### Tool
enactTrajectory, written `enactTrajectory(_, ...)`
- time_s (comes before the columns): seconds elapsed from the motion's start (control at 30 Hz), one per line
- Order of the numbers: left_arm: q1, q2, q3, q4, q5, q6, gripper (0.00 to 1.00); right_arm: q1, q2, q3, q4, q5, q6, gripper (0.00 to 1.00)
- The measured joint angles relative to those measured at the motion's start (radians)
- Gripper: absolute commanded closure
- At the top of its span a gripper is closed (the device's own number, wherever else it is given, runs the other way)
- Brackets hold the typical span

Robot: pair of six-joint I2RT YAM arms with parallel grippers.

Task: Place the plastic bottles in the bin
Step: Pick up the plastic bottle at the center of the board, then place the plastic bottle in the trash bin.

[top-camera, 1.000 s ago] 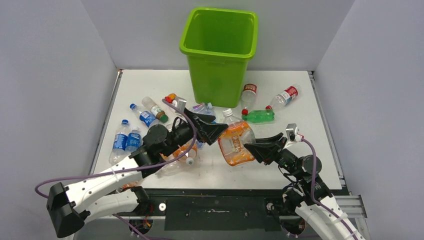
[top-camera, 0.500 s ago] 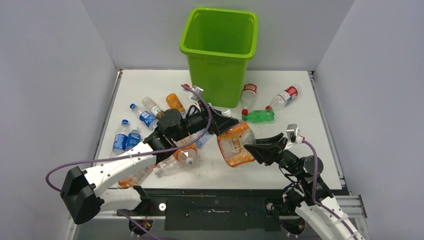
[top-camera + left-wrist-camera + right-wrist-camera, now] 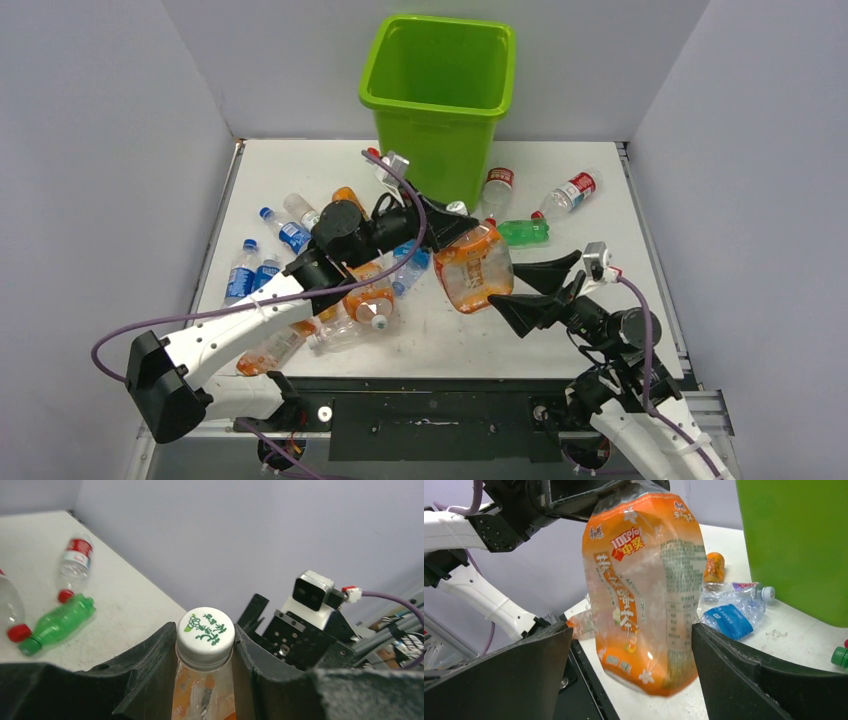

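1. The left arm (image 3: 250, 320) runs from the lower left of the top view diagonally up to centre frame, its wrist just below the bin (image 3: 436, 160).
2. The left gripper (image 3: 205, 652) is clamped on the neck of the big orange bottle (image 3: 475, 268), right under its white cap (image 3: 205, 627). The bottle hangs cap-up at centre frame.
3. The right arm (image 3: 640, 420) reaches up-left from the lower right. The right gripper (image 3: 545, 285) is spread wide, its fingers on either side of the bottle's lower body and not touching it.
4. The other bottles (image 3: 522, 232) lie on the table (image 3: 600, 250), left and right of the bin.

Orange bottle (image 3: 644, 595): thin glossy plastic, crinkled, printed film label. Its cap (image 3: 205, 630): smooth white plastic. Bin (image 3: 440, 100): glossy moulded plastic. Surface (image 3: 300, 170): matt white, faintly speckled. Left tool (image 3: 205, 652) fingers (image 3: 150, 680): matt black, rough-textured.
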Motion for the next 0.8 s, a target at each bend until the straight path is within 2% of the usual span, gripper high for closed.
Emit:
enactTrajectory(0.1,0.007,-0.005,0.075,-0.059,-0.045,0.079,1.0,0.0,-0.001,0.055,-0.051,0.013,-0.001,0.1)
enactTrajectory(0.2,0.016,-0.02,0.169,-0.09,-0.142,0.225,1.0,0.0,-0.013,0.109,-0.119,0.043,-0.004,0.1)
enactTrajectory(0.33,0.039,-0.043,0.241,0.017,-0.293,0.439,1.0,0.0,-0.05,0.143,-0.179,0.11,-0.009,0.1)
enactTrajectory(0.43,0.106,-0.007,0.33,0.118,-0.36,0.541,1.0,0.0,-0.079,0.142,-0.223,0.169,-0.006,0.1)
enactTrajectory(0.63,0.292,0.174,0.538,0.284,-0.393,0.575,1.0,0.0,-0.105,0.09,-0.262,0.258,0.018,0.1)
enactTrajectory(0.8,0.364,0.349,0.669,0.36,-0.357,0.558,1.0,0.0,-0.105,0.046,-0.294,0.299,0.041,0.1)
